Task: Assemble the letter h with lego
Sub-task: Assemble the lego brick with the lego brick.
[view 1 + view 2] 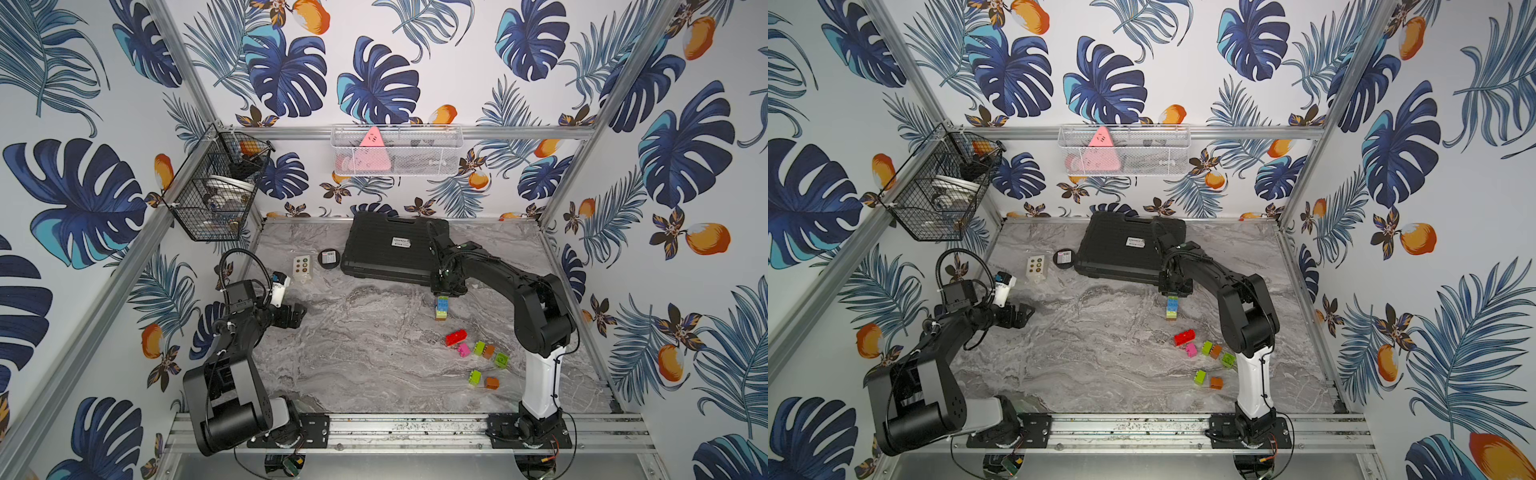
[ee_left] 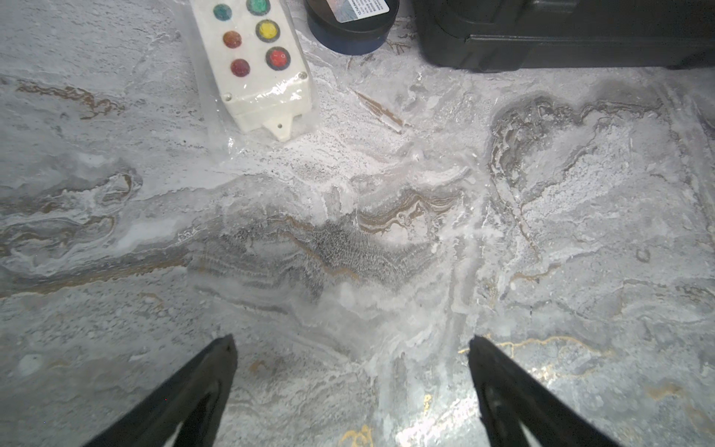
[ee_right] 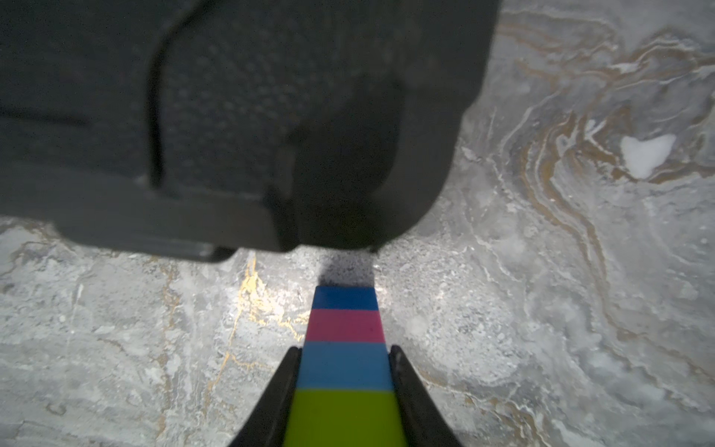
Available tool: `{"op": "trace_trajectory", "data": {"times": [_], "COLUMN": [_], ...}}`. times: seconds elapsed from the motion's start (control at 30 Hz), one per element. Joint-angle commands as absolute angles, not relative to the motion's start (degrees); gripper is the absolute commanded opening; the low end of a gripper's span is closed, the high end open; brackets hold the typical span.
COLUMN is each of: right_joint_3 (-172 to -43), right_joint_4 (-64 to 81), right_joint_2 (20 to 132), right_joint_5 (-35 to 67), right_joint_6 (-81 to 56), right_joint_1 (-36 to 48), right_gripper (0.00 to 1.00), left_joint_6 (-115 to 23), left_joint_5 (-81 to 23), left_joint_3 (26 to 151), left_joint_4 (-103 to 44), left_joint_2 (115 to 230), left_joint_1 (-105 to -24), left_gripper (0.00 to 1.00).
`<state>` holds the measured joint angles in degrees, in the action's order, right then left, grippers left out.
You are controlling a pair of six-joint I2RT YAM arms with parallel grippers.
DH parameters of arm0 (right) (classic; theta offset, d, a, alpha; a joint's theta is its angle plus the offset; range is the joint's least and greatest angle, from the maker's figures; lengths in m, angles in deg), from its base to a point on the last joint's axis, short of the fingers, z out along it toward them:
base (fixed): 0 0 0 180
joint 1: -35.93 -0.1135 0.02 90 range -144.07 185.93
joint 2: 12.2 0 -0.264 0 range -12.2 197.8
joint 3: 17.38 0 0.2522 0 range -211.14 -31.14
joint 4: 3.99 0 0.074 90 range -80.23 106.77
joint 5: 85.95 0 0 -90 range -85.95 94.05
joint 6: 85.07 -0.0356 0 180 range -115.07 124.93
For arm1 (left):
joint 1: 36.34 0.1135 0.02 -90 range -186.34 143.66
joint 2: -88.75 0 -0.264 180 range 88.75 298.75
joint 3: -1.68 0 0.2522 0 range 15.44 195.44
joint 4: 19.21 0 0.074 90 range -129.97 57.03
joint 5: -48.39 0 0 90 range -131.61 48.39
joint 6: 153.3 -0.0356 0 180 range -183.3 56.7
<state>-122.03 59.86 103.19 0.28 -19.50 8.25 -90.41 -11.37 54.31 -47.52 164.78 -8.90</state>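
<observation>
We see a grey marbled surface (image 1: pixel 353 374) walled by leaf-print wallpaper (image 1: pixel 415 50). Our right tool (image 3: pixel 344 348) clamps a brick stack (image 3: pixel 344 325) near the middle; loose bricks (image 1: pixel 480 348) lie toward the right front corner; the left tool (image 2: pixel 350 340) is spread apart.

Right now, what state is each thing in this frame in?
left gripper: open, empty.
right gripper: shut on brick stack.
brick stack: several bricks joined, gripped by its sides.
loose bricks: scattered on the table.
black case: closed, lying flat.
button box: wrapped in clear plastic.
</observation>
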Motion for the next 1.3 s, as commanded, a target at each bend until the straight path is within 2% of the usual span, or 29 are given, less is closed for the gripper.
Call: {"op": "trace_trajectory", "data": {"times": [0.0, 0.9, 1.27], "right_joint_3": [-122.23, -123.38, -123.43], "right_joint_4": [60.57, 61.03, 61.07], "right_joint_2": [102.43, 106.03, 105.44], "right_joint_5": [0.54, -4.03, -3.02], "right_joint_6": [-19.42, -19.17, -19.68], "right_joint_1": [8.01, 6.63, 6.09], "right_gripper": [0.33, 0.33, 0.42], "left_joint_6": [-90.98, -90.9, -90.98], "left_joint_5": [-9.88, -8.83, -8.74], "left_joint_3": [54.22, 54.23, 54.3], "left_joint_4": [-47.82, -48.26, -48.35], "left_joint_2": [164.42, 164.24, 164.22], "left_joint_1": [-8.66, -7.51, -7.51], "left_gripper": [0.99, 0.99, 0.99]}}
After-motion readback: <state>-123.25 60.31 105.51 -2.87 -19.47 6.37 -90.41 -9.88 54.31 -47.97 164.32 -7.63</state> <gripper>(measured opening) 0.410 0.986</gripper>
